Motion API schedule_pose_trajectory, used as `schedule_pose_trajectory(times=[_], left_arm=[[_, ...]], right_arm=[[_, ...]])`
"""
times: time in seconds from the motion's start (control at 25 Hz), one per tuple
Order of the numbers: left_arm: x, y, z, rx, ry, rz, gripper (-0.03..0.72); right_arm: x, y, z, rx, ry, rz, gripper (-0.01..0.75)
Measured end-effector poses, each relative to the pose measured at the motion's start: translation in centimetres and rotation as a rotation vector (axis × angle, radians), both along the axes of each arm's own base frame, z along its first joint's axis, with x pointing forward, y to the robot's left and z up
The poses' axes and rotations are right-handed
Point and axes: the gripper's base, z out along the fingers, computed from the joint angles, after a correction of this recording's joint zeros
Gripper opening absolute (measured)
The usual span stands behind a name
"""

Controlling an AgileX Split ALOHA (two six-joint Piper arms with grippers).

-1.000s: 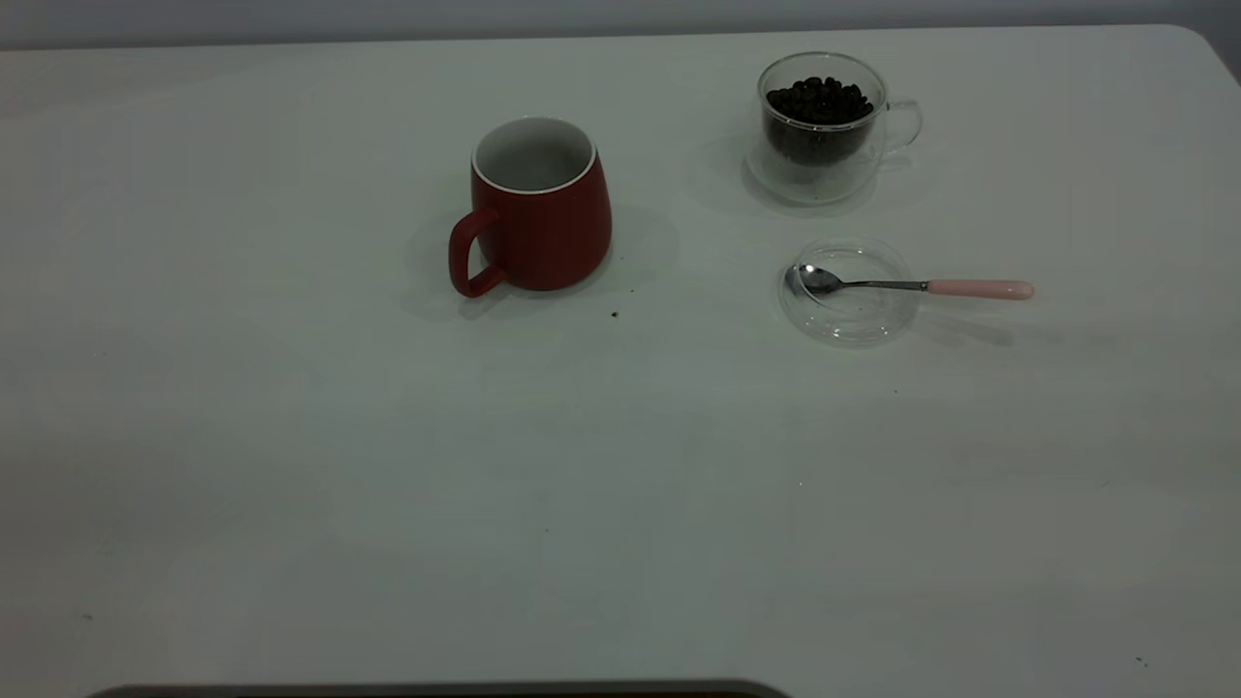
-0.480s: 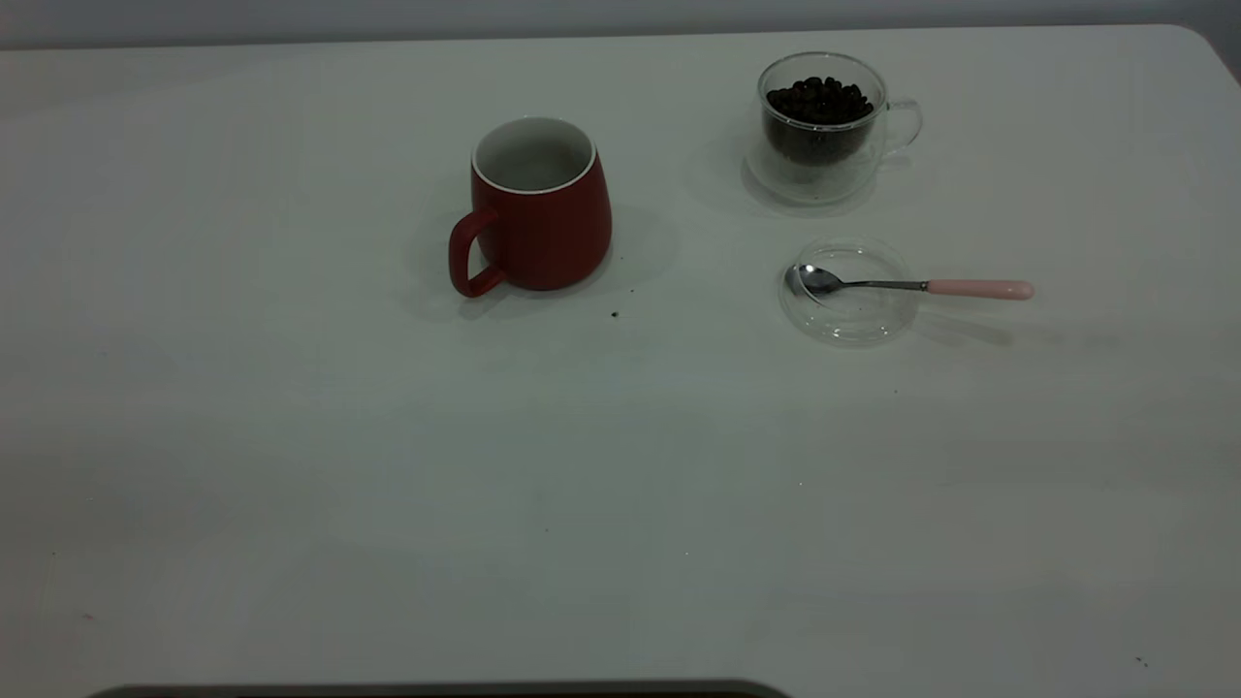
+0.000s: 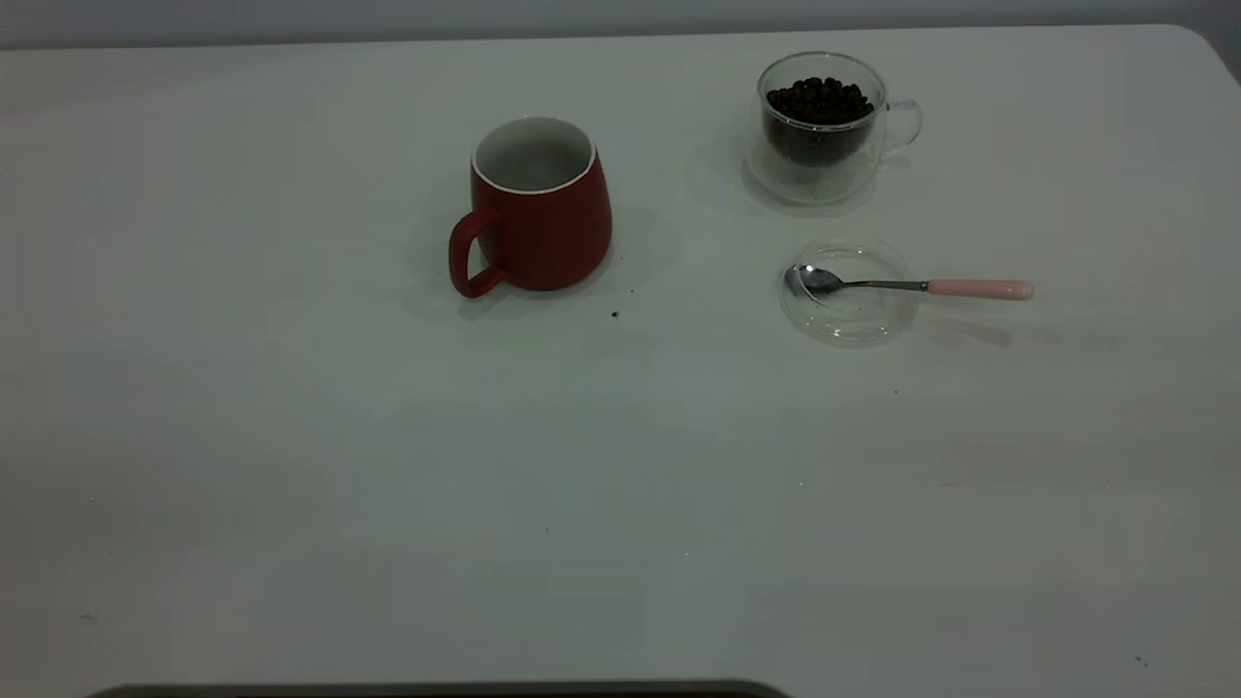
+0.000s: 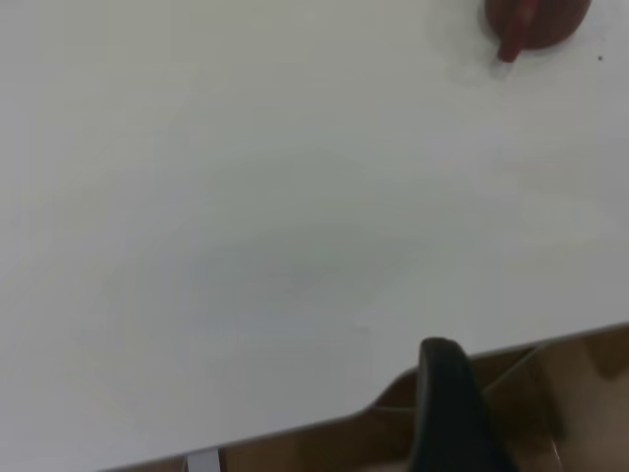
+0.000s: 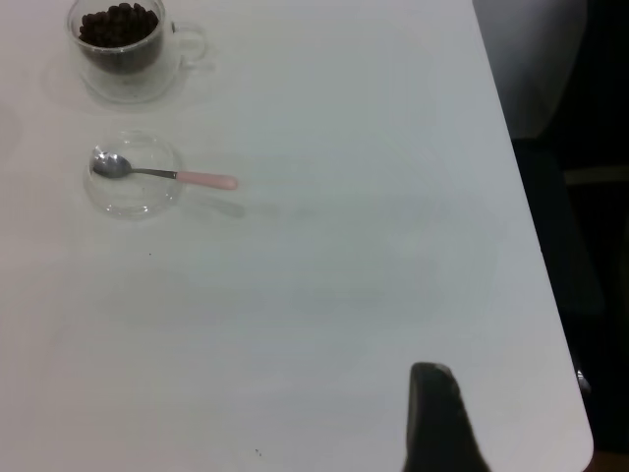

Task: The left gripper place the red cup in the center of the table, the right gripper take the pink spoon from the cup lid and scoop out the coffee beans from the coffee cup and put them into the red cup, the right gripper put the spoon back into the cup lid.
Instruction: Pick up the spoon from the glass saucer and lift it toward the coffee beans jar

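Near mid-table [image 3: 291,436] stands the red cup [image 3: 539,206]; the pink spoon [image 3: 911,286] lies in the cup lid [image 3: 850,320], before the coffee cup [image 3: 822,131] of coffee beans [image 3: 819,100]. Only 1 finger of each gripper shows, left gripper [image 4: 452,413] and right gripper [image 5: 439,423], both well apart from these, so their spread cannot be told.

The red cup [image 3: 539,206] stands on the table [image 3: 291,436], upper middle of the frame. The coffee cup [image 3: 824,126], with the coffee beans [image 3: 819,100] in it, stands at the upper right. Below it lies the cup lid [image 3: 850,291], and the pink spoon [image 3: 911,285] rests on it, handle pointing right.
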Motion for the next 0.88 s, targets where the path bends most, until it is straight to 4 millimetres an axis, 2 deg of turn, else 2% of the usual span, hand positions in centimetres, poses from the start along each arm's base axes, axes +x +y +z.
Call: schedule_pose_trajectory(times=[0.88], left_arm=[[-0.47, 0.03, -0.07, -0.039, -0.025, 0.033, 0.492]], right_arm=[[0.0, 0.0, 0.0, 0.0, 0.0, 0.0, 0.488]])
